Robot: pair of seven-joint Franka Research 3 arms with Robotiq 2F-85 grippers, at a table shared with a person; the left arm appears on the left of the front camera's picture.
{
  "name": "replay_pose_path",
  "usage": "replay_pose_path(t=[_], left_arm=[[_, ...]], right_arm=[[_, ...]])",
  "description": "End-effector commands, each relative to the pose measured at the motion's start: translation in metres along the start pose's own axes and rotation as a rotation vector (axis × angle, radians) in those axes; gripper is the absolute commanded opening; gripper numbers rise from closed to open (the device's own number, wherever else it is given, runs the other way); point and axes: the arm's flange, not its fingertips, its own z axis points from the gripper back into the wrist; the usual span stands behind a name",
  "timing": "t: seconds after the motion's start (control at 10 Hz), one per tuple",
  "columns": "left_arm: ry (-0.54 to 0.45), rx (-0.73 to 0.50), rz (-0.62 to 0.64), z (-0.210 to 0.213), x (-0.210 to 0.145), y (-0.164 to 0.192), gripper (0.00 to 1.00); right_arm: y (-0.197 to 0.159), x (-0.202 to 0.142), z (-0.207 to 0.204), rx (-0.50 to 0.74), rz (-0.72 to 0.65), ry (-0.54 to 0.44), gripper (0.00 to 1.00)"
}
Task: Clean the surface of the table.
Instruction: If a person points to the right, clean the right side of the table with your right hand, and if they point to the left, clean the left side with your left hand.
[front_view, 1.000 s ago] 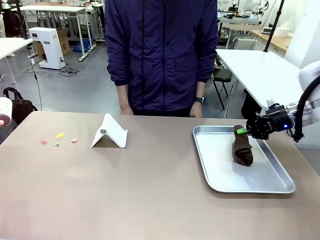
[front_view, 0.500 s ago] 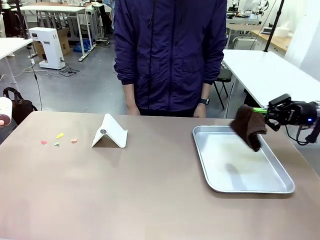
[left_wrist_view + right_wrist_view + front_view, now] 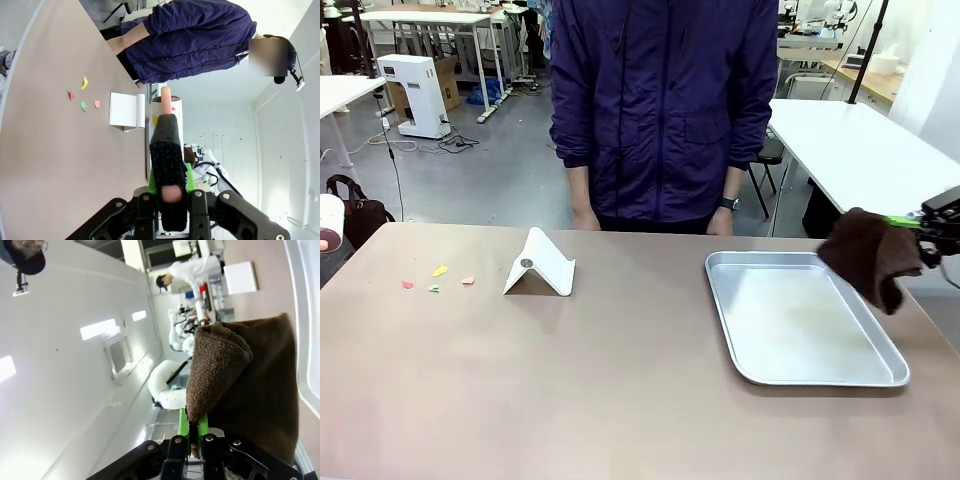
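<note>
Grips brown cloth in clenched right gripper, now lifted clear of metal tray, hanging past its right rim. Clamps dark textured tool in left gripper. Leaves coloured scraps on table, far left; wiping judged not begun.

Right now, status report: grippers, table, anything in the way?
Left gripper shut on black-handled tool. Right gripper shut on brown cloth, airborne by tray's far right corner. Table: coloured scraps far left. White stand beside them.
</note>
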Motion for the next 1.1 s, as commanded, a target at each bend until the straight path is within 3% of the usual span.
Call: replay_pose_path(t=[0.0,1.0], left_arm=[[0.008,-0.013,-0.016,0.001,-0.002,-0.002,0.00],[0.008,-0.013,-0.016,0.001,-0.002,-0.002,0.00]], right_arm=[[0.006,-0.033,0.010,-0.035,0.081,-0.107,0.07],[0.005,-0.038,0.029,-0.011,0.077,-0.117,0.07]])
